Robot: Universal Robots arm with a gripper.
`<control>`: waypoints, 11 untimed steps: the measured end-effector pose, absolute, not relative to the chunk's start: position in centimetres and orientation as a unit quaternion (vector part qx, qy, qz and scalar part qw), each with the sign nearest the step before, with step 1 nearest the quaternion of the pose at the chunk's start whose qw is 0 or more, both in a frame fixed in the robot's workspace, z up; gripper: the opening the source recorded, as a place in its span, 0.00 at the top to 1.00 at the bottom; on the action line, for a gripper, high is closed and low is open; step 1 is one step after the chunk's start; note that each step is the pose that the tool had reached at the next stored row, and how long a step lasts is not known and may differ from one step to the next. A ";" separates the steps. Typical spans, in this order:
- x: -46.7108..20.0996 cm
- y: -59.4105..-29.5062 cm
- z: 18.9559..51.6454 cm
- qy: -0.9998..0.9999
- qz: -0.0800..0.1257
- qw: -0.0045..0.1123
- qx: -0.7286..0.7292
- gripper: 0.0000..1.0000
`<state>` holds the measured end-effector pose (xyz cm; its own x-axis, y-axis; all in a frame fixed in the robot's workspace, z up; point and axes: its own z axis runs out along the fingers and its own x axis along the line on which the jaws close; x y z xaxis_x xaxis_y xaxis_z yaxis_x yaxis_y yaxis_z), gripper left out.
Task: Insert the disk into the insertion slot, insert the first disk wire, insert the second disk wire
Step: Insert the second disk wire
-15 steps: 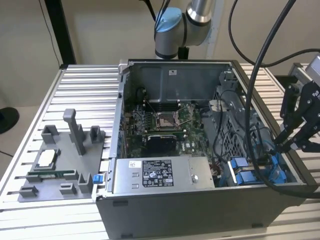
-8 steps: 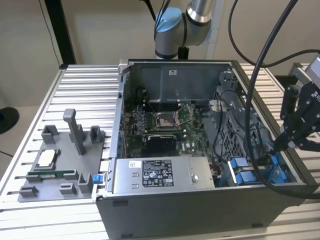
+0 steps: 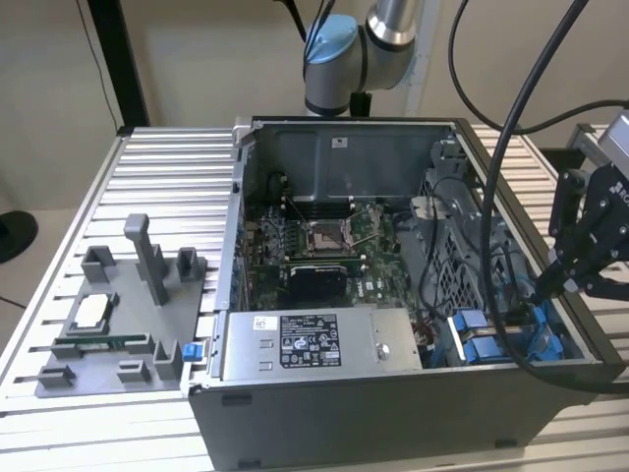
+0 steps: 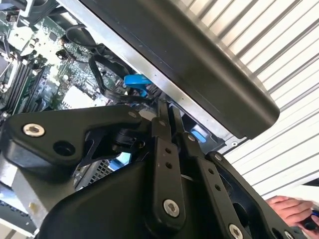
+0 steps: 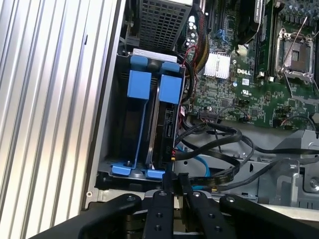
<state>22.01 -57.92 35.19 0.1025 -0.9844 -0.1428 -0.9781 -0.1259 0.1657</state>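
Slatted table (image 3: 167, 157) — insertion slot (image 5: 121, 124) holds two blue carriers (image 5: 138, 84), claw (image 5: 177, 177) pinched shut.

Fixture tray (image 3: 98, 372) holds what looks like a chip (image 3: 90, 311).

In the first wrist view the gripper (image 5: 175, 180) is cut off by the edge. Its fingers (image 5: 160, 209) stand almost together, and whether anything is pinched in the narrow gap cannot be told. Just beyond the fingers the disk (image 5: 169, 92) stands edge-on in the slot (image 5: 127, 129), its label hidden and its near end behind the tips. Black wires (image 5: 219, 134) beside the fingers cross under one another, their ends hidden. In the second wrist view the gripper's body covers the slot, and well back from the fingers a hand (image 4: 294, 209) is cut off by the corner. In the exterior view the fingers' ends are lost among wires.
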 end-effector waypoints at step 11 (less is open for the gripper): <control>22.0 -57.9 35.0 -0.661 -0.111 0.013 0.742 0.00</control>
<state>22.02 -57.92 35.04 0.1025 -0.9838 -0.1469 -0.9781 -0.1266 0.1653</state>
